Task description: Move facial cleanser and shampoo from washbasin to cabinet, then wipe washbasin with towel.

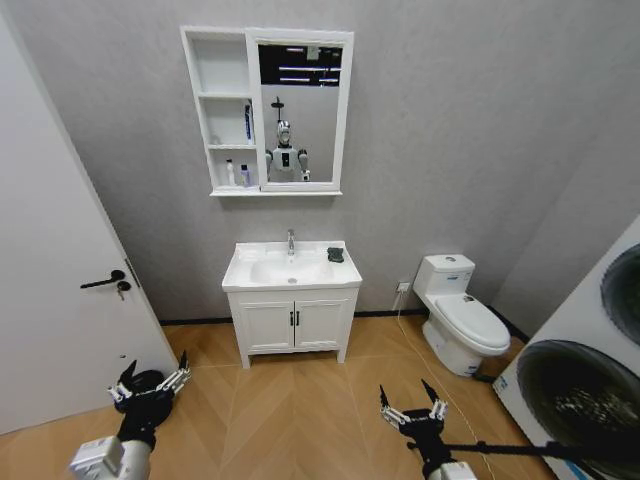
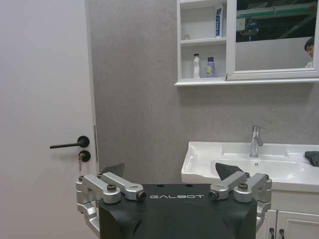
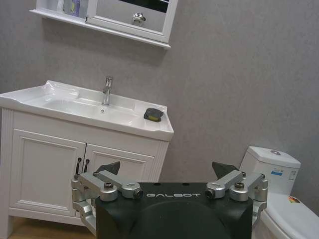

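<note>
Washbasin [image 1: 291, 271] against the grey wall, bare but for the dark towel [image 1: 336, 255] at its back right corner, right of the faucet [image 1: 291, 241]. Two small bottles [image 1: 237, 175] on the lowest shelf of the cabinet [image 1: 266, 110] above, just left of the mirror. Left gripper [image 1: 150, 383] and right gripper [image 1: 412, 406] high over the wooden floor, well apart from the basin, jaws spread wide, holding nothing.
</note>
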### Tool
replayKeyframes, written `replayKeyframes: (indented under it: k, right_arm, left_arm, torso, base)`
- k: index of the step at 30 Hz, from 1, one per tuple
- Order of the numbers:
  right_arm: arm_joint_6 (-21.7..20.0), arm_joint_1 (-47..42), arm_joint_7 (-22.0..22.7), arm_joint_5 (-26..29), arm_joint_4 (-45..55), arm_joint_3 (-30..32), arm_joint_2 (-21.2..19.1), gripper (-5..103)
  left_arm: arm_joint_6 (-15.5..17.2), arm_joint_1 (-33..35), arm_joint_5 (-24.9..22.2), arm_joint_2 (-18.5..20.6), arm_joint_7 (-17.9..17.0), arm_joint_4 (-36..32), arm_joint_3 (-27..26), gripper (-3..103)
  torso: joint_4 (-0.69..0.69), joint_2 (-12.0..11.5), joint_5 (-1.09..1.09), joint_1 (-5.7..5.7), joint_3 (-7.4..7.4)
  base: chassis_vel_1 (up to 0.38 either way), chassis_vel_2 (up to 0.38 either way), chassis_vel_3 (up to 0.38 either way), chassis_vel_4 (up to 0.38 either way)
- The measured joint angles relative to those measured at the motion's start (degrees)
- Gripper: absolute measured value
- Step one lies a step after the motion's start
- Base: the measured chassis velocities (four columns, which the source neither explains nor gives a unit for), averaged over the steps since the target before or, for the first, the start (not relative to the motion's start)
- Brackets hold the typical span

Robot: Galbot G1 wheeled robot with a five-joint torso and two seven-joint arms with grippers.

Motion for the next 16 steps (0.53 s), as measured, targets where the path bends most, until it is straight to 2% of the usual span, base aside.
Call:
replayKeyframes:
  k: [16]
  right_arm:
    - [-0.05,0.00,0.07,0.03,0.02,-0.01,0.00,100]
  left_arm:
    - [0.00,0.00,0.00,0.00,0.03,0.00,0.00,100]
  torso:
    - [0.00,0.00,0.00,0.02,0.01]
  base:
    - [0.000,0.000,0.000,0.000]
